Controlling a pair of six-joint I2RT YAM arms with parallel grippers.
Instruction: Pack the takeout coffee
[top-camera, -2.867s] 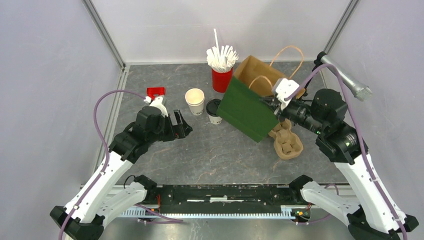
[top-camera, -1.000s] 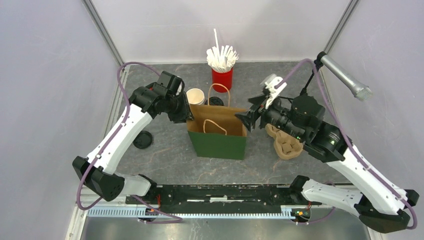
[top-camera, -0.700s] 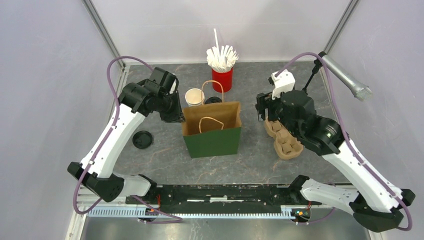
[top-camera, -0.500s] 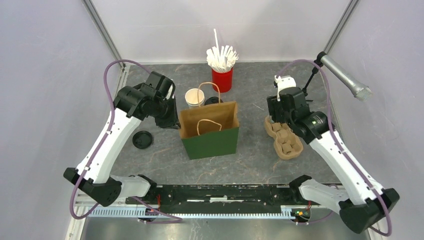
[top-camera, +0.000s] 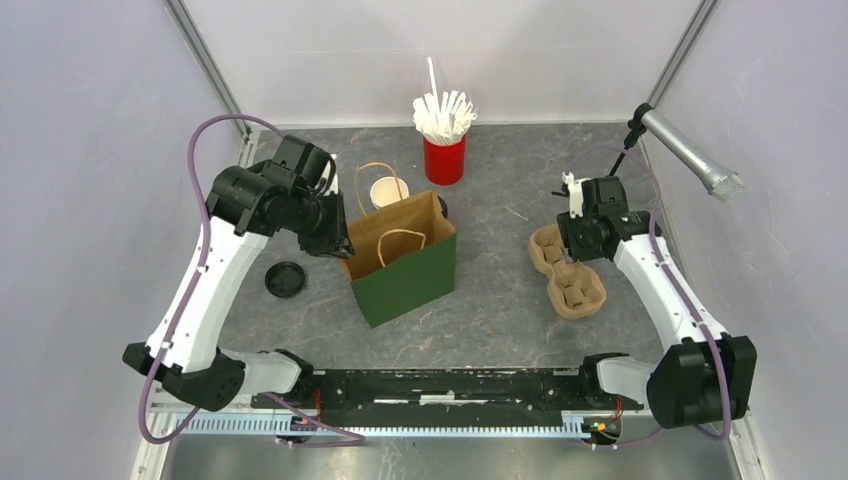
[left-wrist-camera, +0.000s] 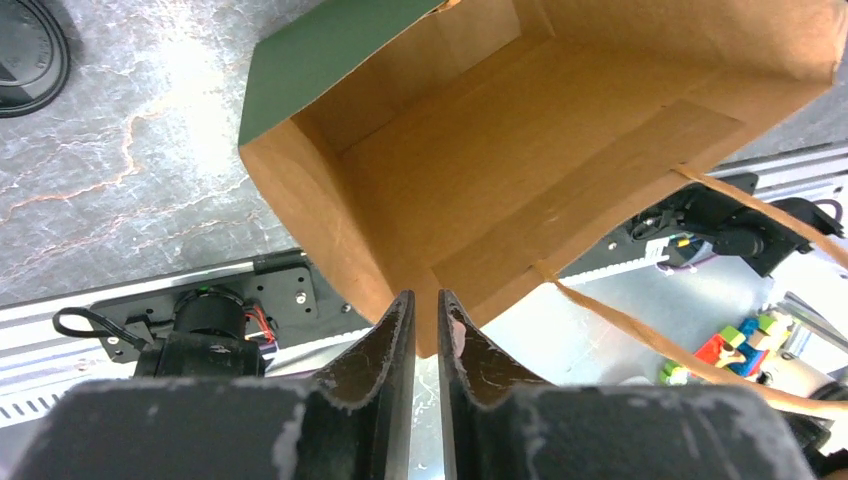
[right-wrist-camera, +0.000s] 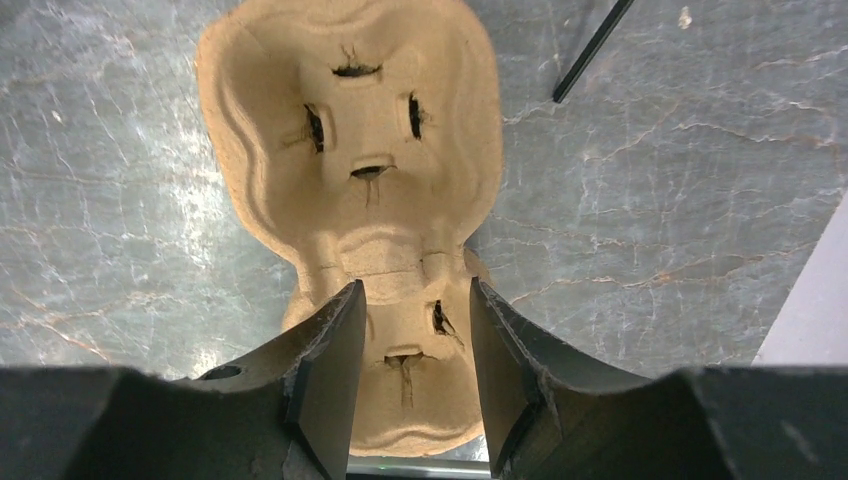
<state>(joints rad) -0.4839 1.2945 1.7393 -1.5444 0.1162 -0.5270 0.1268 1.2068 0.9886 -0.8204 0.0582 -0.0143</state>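
The bag (top-camera: 405, 275) is pinched at its rim by the left gripper (left-wrist-camera: 420, 320), whose jaws are nearly closed on the paper, and it is upright with its brown inside showing. The coffee (top-camera: 441, 206) is mostly hidden behind the bag, only a dark edge of its lid being seen. The right gripper (right-wrist-camera: 410, 370) is held over the carrier (right-wrist-camera: 350, 190), jaws partly apart, nothing gripped.

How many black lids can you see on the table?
1. The black lid lies flat, left of the green paper bag. Another may be hidden behind the bag.
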